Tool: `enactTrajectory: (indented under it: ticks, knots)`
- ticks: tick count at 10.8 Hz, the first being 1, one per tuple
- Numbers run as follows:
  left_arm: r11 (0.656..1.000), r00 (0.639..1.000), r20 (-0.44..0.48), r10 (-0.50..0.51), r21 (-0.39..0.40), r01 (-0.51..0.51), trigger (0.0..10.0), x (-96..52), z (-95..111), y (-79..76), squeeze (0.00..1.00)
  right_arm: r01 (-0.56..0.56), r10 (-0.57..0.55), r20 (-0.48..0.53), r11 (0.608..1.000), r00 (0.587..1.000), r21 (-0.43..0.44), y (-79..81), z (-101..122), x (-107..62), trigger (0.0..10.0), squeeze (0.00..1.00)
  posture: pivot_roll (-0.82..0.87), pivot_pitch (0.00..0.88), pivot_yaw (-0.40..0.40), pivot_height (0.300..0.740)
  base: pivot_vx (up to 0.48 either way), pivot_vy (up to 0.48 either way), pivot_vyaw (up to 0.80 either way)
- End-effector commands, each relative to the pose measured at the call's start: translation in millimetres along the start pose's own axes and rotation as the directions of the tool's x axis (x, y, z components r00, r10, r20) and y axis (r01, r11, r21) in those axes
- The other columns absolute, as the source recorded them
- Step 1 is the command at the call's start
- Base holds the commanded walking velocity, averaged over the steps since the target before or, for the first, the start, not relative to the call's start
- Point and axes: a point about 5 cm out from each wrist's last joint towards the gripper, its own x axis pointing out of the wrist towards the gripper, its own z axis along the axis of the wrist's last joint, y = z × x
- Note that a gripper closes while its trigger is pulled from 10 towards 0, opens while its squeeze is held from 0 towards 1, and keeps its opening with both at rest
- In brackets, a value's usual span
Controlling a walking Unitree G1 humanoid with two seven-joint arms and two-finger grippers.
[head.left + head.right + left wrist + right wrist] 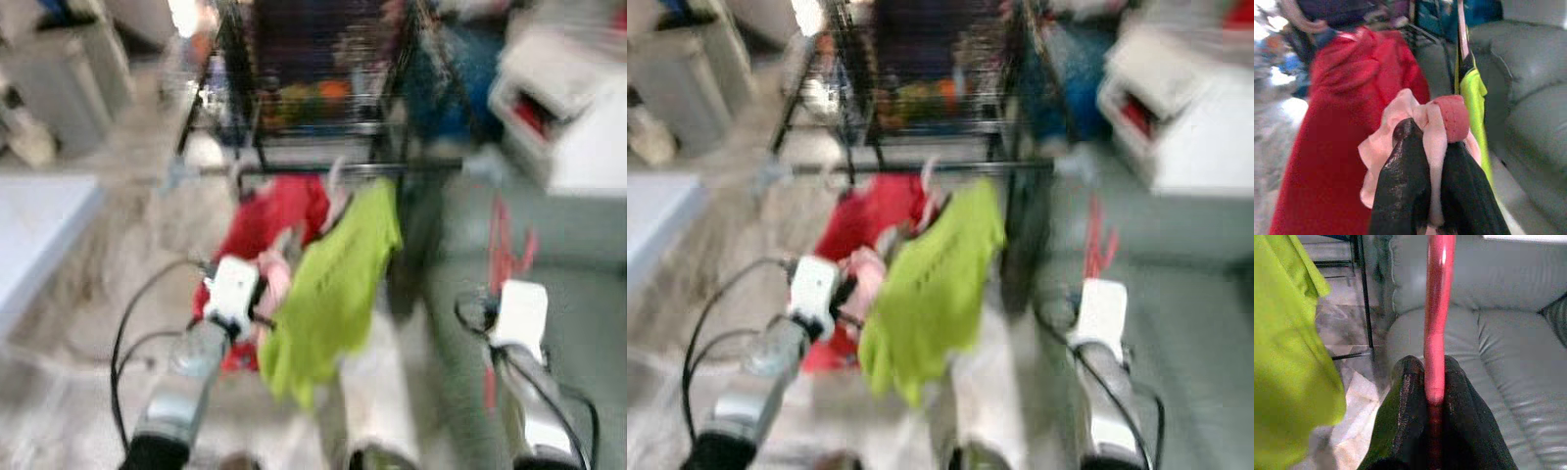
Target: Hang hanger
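**Hanger transport toward rail**

While both head views are blurring, the right gripper is clamping a red hanger over the grey sofa. The left gripper is pinching pink fabric. Next, the hook likely needs lifting onto the rail; red garment and green shirt are crowding it.

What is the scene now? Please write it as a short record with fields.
left gripper: shut on pink cloth
right gripper: shut on red hanger
on the rail: red garment and green shirt, side by side
behind: black wire rack
on the robot's right: grey sofa
image quality: head views are blurred
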Motion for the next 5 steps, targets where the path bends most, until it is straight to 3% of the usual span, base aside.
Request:
enactTrajectory:
  ticks: [1,3,5]
  knots:
    - [1.0,1.0,-0.005,0.009,0.001,-0.009,10.0,-0.3,-1.6,0.7,0.0,-0.006,0.006,0.023,1.0,1.0,-0.001,1.8,6.5,6.0,10.0,0.0,-0.01,0.0,-0.004,0.74,-0.326,0.0,0.0]
    - [0.999,0.999,0.005,0.042,-0.001,-0.042,10.0,2.8,-0.9,7.4,0.0,-0.029,0.029,-0.004,0.999,1.0,-0.031,6.4,1.0,17.1,10.0,0.0,0.0,0.0,-0.035,0.74,-0.304,0.0,0.0]
    - [0.997,0.997,0.014,0.076,0.011,-0.076,10.0,-0.7,0.3,14.4,0.0,-0.059,0.057,-0.044,0.997,0.997,-0.051,9.4,-5.9,23.6,10.0,0.0,0.02,0.0,-0.06,0.74,0.0,0.0,0.0]
